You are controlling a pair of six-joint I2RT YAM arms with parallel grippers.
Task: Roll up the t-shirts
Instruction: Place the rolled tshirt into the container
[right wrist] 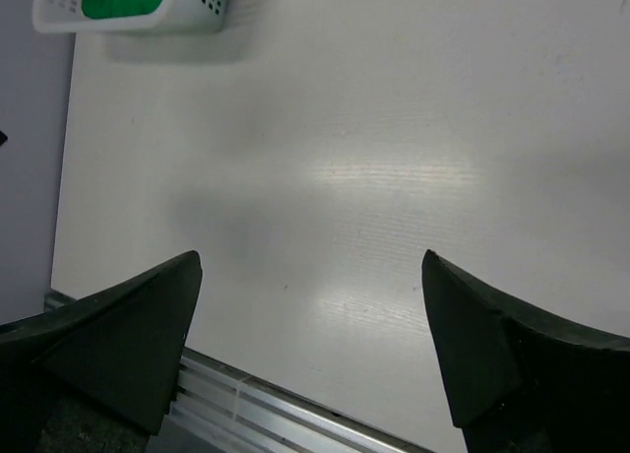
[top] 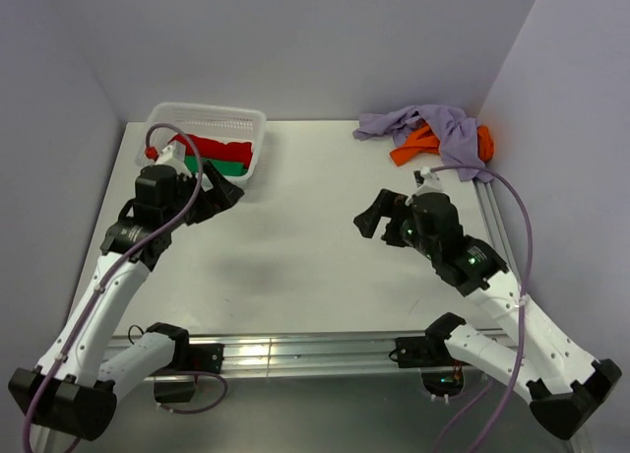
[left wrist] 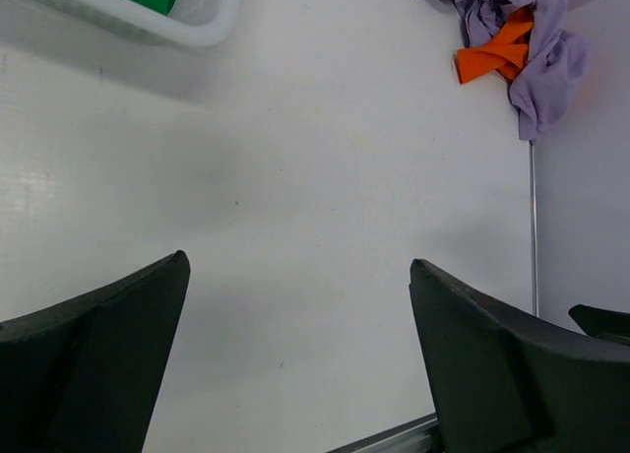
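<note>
Lavender shirt (top: 433, 123) and orange shirt (top: 413, 150) lie heaped at the table's (top: 295, 246) far right corner.
The heap is beyond your right gripper (top: 386, 217), the nearer one, and sprawls along the back edge. Both grippers gape empty. The red shirt (top: 212, 145) and green shirt (top: 228, 164) sit in the basket (top: 212, 110) by your left gripper (top: 221, 192). The tangle hides collars and hems.

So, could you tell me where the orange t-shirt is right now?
In the top view, the orange t-shirt lies at the far right corner of the table, bunched up with the lavender t-shirt draped over it.
</note>
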